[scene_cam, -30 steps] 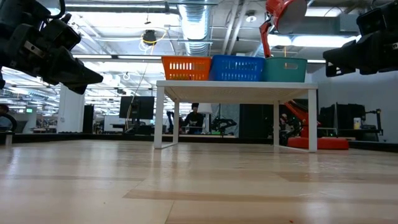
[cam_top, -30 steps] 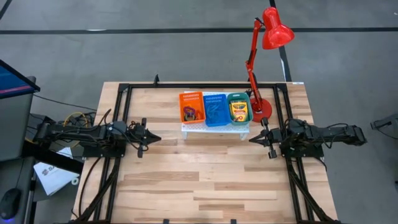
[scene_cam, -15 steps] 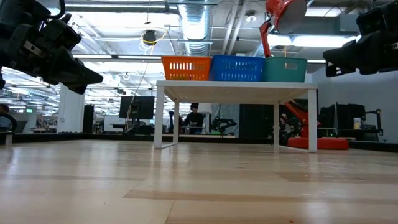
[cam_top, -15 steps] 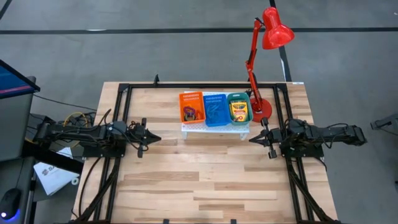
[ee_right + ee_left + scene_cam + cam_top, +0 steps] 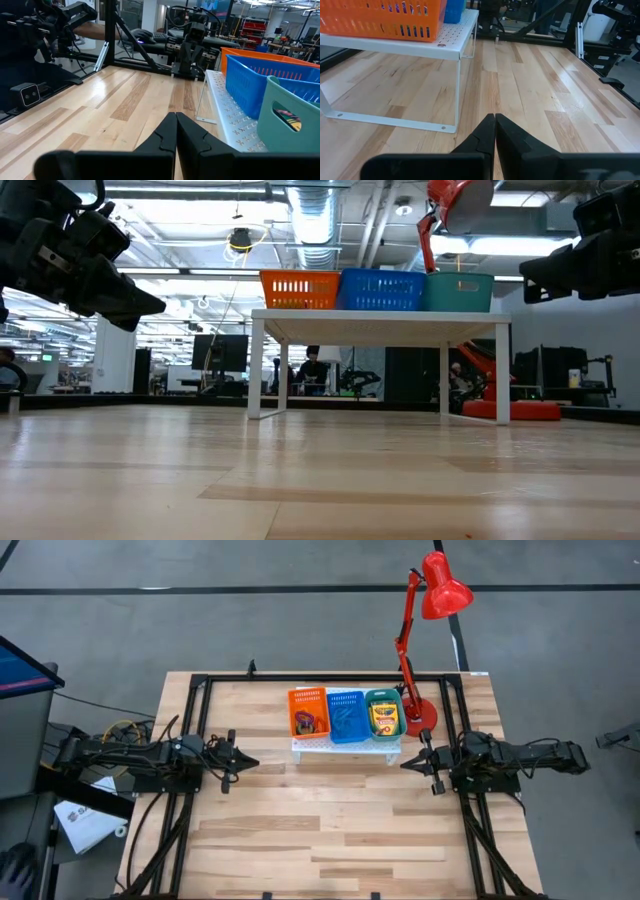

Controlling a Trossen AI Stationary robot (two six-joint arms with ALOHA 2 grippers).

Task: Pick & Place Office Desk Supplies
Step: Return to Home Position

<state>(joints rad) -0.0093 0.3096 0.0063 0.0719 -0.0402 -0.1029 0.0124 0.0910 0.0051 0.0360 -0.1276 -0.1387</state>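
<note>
Nothing has shifted since a second ago: the left gripper [image 5: 250, 762] and right gripper [image 5: 404, 764] hang pinched together and empty, either side of the white perforated metal stand [image 5: 345, 748]. A yellow-green crayon box [image 5: 385, 718] lies in the teal plastic bin [image 5: 385, 695] on top. Risk looks small: a stray swing of the right arm could clip the stand or the tall red desk lamp [image 5: 443, 592].

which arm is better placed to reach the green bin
Right, probably: the green bin sits at the white stand's end nearest the right gripper, while the left gripper faces the orange bin's end. Both are shut and empty.
</note>
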